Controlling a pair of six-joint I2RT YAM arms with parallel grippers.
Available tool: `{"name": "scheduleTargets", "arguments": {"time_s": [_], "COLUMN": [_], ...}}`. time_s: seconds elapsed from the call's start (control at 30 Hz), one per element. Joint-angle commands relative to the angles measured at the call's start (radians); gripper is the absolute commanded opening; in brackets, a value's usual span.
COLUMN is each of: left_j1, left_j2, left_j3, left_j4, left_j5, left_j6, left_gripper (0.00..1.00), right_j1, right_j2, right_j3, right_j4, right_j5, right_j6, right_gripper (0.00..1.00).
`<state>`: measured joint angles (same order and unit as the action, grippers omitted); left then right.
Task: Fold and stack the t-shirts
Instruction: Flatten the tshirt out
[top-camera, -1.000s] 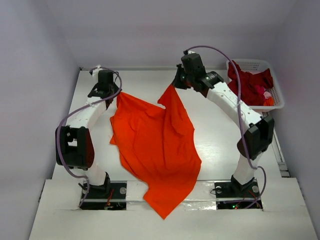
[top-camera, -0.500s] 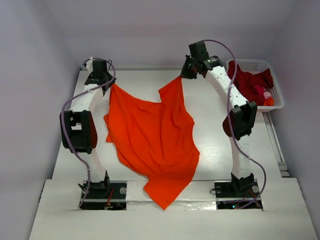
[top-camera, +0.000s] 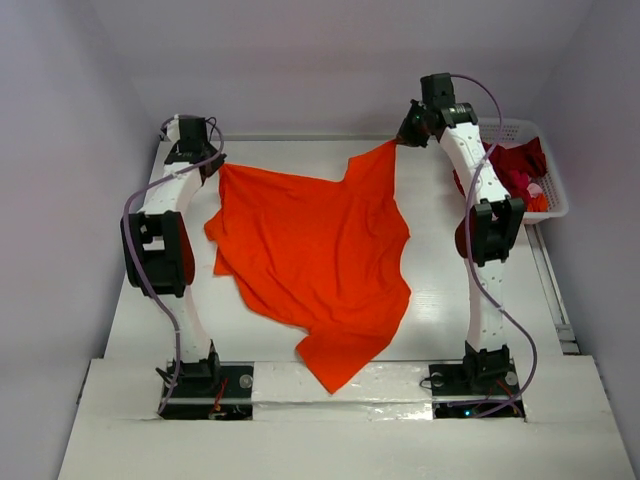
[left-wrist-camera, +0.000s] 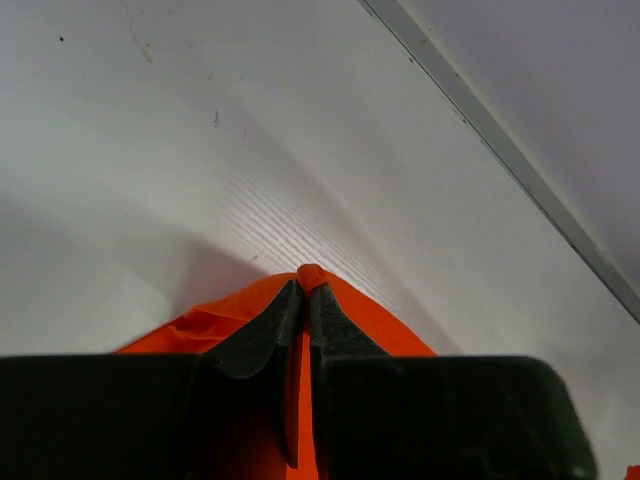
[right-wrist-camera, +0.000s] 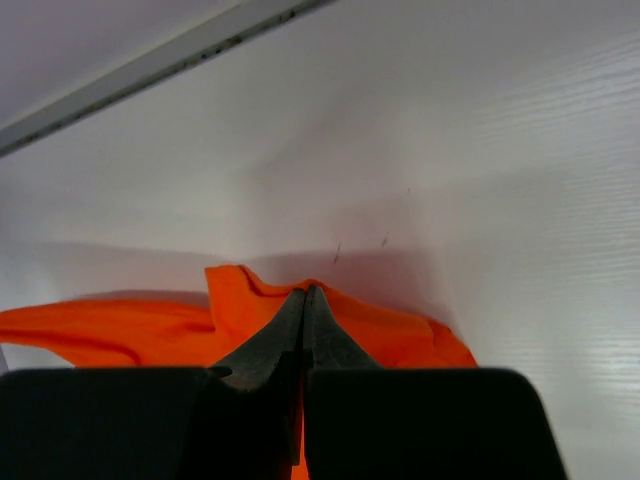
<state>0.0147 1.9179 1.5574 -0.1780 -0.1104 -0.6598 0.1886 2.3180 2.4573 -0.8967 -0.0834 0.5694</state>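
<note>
So we had both arms stretched out toward the far side of the table (top-camera: 440, 290), each one hanging onto a corner of the orange t-shirt (top-camera: 315, 255). The left gripper (top-camera: 214, 165) was pressed together on the far-left corner. In its wrist view we could see the two dark fingers (left-wrist-camera: 268, 335) squeezed tight with just a little nub of orange cloth poking out past the tips. Same deal on the other side: the right gripper (top-camera: 399, 141) was pinching the far-right corner, its jaws closed flat against each other with cloth bunched on both sides of them.

The shirt itself was spread across the middle of the table, its far edge running between the two grippers. It wasn't flat at all, with plenty of wrinkles. From there it narrowed down to a point that reached the near edge, right between the two arm bases. Both wrist views showed a shadow on the white tabletop behind the pinched corners, but we couldn't tell how much of the cloth was actually off the surface.

Over at the far right sat the white basket (top-camera: 553, 208) with the dark red t-shirts (top-camera: 505, 165) heaped inside, well apart from the orange one. The right arm crossed in front of the basket's left side.
</note>
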Motion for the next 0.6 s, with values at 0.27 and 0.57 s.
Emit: {"name": "scheduleTargets", "arguments": {"time_s": [0.27,0.57], "left_j1": [0.01,0.043], "left_j2": [0.085,0.153], "left_j3": [0.128,0.156], "left_j4": [-0.015,-0.011], "left_j5": [0.034,0.093], "left_j6": [-0.032,-0.083], "left_gripper": [0.0,0.0], "right_j1": [-0.061,-0.1], "right_j2": [0.127,0.141], "right_j3": [0.143,0.147], "right_j4": [0.054,0.111], "right_j5": [-0.085,-0.11], "right_j6": [-0.048,-0.028], "right_gripper": [0.0,0.0]}}
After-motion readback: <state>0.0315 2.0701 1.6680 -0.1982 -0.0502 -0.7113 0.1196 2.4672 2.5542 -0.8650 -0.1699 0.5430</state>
